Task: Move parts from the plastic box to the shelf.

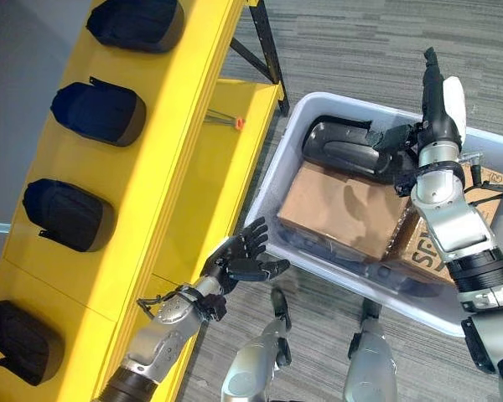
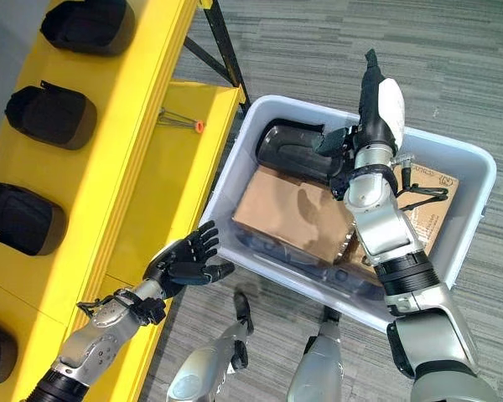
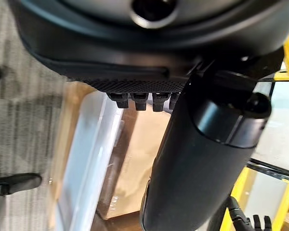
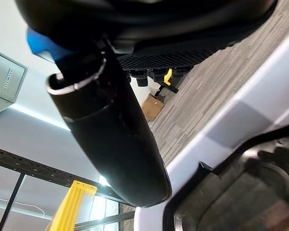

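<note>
A pale plastic box (image 1: pixel 314 107) stands on the floor right of the yellow shelf (image 1: pixel 189 159). At its far end lies a black moulded part (image 1: pixel 345 148), also seen past the thumb in the right wrist view (image 4: pixel 241 192). My right hand (image 1: pixel 437 105) is raised over the box's far right part, fingers straight and holding nothing, just right of the black part. My left hand (image 1: pixel 239 258) hovers open with spread fingers at the box's near left rim, between shelf and box. Several black parts (image 1: pixel 98 112) sit in a row on the shelf's top.
Cardboard boxes (image 1: pixel 344 209) fill the middle and right of the plastic box, with more dark parts under them. A thin tool with an orange tip (image 1: pixel 226 121) lies on the shelf's lower board. Black shelf braces (image 1: pixel 264 46) stand behind. Grey carpet surrounds the box.
</note>
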### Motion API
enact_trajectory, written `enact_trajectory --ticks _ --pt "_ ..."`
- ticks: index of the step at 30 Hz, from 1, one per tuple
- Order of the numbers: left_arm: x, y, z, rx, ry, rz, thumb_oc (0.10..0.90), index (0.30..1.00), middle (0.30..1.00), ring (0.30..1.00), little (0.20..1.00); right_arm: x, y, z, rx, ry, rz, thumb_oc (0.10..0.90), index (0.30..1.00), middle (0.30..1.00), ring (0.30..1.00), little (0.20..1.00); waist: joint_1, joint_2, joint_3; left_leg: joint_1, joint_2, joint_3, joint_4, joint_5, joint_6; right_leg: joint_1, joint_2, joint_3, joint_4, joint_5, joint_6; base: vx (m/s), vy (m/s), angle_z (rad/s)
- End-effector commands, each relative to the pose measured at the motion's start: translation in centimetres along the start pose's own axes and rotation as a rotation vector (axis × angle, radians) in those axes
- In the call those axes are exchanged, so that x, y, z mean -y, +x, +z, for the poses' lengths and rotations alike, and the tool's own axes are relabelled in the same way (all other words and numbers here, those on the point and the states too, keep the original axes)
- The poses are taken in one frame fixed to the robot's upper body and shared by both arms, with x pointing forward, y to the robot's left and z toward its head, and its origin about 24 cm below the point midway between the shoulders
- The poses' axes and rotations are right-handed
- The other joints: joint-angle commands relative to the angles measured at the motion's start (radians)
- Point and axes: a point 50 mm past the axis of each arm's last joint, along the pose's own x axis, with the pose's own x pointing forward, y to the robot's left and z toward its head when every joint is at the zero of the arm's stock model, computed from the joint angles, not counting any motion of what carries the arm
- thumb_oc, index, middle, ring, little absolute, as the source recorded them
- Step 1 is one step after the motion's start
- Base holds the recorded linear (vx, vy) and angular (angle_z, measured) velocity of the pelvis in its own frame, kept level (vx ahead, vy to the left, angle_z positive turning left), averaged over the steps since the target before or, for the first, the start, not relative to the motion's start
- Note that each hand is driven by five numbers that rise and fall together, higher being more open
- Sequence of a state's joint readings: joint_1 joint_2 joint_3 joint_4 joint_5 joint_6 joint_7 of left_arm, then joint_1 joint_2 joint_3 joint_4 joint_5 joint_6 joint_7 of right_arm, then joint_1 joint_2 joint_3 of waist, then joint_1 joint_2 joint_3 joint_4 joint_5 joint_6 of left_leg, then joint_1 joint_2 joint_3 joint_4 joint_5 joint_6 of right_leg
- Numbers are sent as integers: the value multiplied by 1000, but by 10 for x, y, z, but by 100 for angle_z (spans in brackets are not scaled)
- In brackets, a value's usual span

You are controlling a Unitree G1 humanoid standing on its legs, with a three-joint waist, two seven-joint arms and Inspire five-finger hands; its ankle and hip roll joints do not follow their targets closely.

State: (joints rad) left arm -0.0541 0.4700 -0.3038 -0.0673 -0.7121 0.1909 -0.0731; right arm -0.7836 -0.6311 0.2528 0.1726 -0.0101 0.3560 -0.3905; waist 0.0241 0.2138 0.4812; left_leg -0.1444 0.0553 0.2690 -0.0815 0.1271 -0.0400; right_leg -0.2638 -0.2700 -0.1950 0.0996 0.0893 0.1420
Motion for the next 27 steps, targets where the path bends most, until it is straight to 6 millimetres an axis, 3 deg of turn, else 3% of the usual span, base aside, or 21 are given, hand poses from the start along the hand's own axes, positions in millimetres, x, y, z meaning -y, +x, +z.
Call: enact_trajectory --ticks 1,7,11,17,27 --pt "22 -12 45 239 0 -105 900 1000 1000 1000 1000 42 -7 111 539 78 -136 900 1000 1000 1000 1000 -28 37 39 -90 33 -74 201 -117 -28 -61 -16 47 198 -181 -39 -21 57 -14" --pt "23 -12 46 252 0 -80 900 1000 1000 1000 1000 18 -47 144 709 109 46 900 1000 1000 1000 1000 -42 38 39 -111 34 -42 192 -112 -26 -113 -13 75 204 -171 -33 -35 37 -11" --pt "23 -12 49 270 4 -66 900 1000 1000 1000 1000 10 -65 155 791 101 95 900 1000 1000 1000 1000 -40 28 39 -141 40 -37 186 -106 -28 -154 -3 81 211 -165 -29 -85 -25 -6" --pt "26 -10 46 256 2 -72 900 1000 1000 1000 1000 0 -55 145 727 -37 85 900 1000 1000 1000 1000 -41 43 39 -172 35 -31 178 -97 -28 -198 -7 83 213 -161 -32 -42 12 -1" --pt "27 -10 44 255 2 -78 900 1000 1000 1000 1000 2 -45 138 691 -147 60 900 1000 1000 1000 1000 -42 50 39 -192 27 -29 175 -95 -30 -226 -10 82 219 -162 -32 -4 1 0"
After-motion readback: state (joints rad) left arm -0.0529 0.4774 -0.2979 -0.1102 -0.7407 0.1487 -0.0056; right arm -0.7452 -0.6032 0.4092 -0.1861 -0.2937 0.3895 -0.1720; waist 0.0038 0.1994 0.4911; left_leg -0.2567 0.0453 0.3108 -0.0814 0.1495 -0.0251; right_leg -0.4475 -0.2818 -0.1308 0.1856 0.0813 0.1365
